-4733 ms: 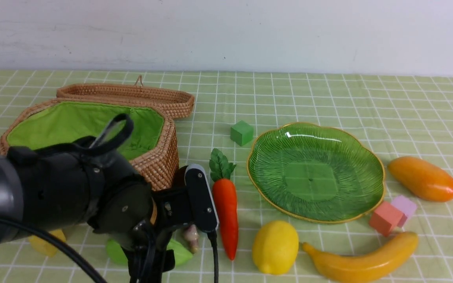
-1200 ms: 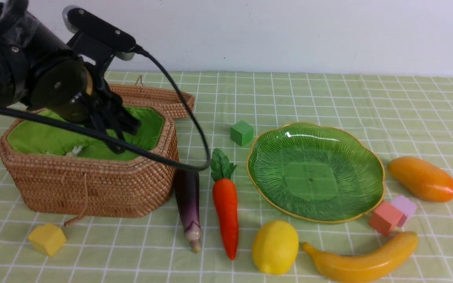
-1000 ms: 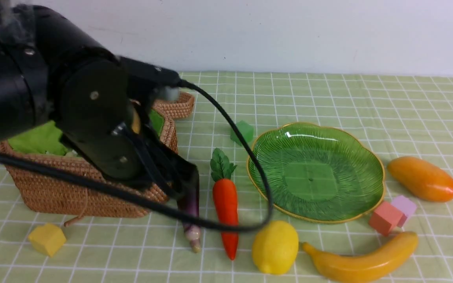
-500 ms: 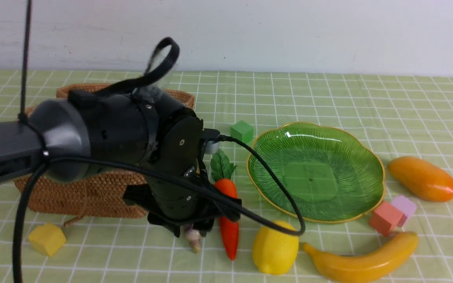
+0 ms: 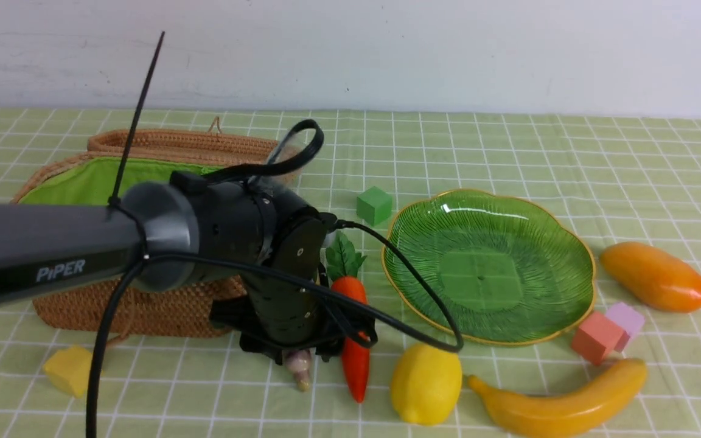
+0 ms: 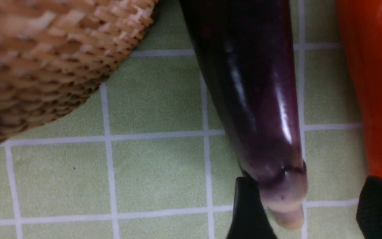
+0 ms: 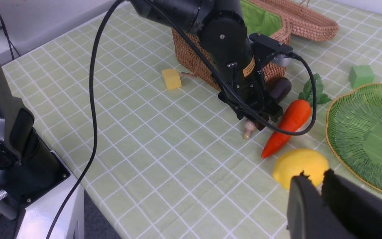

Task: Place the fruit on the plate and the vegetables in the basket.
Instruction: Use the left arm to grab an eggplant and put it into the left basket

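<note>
The dark purple eggplant point(image 6: 254, 99) lies on the cloth between the basket point(image 5: 83, 182) and the carrot point(image 5: 353, 340). My left gripper point(image 6: 305, 215) is open and low over the eggplant's pale stem end; one finger point(image 6: 247, 212) touches it, the other stands apart beside the carrot point(image 6: 376, 83). The lemon point(image 5: 425, 382), banana point(image 5: 563, 401) and mango point(image 5: 655, 277) lie on the cloth around the empty green plate point(image 5: 487, 264). My right gripper point(image 7: 313, 181) is slightly open and empty above the lemon point(image 7: 297, 164). The gourd is hidden.
A green cube point(image 5: 374, 205) sits behind the carrot's leaves. A yellow cube point(image 5: 70, 370) lies in front of the basket. A pink cube point(image 5: 596, 337) and a lilac cube point(image 5: 625, 317) sit between plate and banana. The left arm's cable loops over the carrot.
My left arm has swung from inside the basket to the eggplant and come down over its stem end. The gourd it held earliest is gone from view. The fruit has not moved.
</note>
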Robot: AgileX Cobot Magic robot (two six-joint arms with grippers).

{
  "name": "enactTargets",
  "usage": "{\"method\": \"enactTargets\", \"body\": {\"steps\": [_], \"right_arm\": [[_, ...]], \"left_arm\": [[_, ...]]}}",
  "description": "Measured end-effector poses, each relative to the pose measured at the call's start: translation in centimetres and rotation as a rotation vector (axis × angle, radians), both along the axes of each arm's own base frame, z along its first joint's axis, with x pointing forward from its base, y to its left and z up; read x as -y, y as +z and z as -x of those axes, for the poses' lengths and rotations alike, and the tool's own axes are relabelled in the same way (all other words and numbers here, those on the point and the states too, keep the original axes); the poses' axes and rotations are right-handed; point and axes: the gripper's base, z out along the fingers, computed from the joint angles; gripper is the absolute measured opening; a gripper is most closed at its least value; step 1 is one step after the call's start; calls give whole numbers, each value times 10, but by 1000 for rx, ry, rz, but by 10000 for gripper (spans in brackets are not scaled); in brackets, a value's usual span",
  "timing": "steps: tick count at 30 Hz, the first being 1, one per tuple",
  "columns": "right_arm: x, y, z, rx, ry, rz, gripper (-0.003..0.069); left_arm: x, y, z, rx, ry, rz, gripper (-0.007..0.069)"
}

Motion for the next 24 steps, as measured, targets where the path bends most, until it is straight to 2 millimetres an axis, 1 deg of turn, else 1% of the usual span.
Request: {"method": "enactTargets", "body": {"steps": [11,15,17,19,21,24], "right_arm": [[0,-1,1,-7,5,6,90],[2,-2,-1,1,-22,26,93],[6,-4,-4,-14,-74,59,94],[8,-6,-5,-28,-100,68,94],[9,-7,-5,-48,-119,73,97],[10,-8,-5,-56,-126,78,97]], "left_arm": [[-3,-4,-8,60,-2,-56,420],[-2,-12,-10,52,0,-63,419],[-1,-21,-11,35,-1,-76,419],[0,-24,-12,28,-2,-81,416],[0,-26,-12,25,-2,-83,406],[0,-28,-13,26,-4,-80,370]]}}
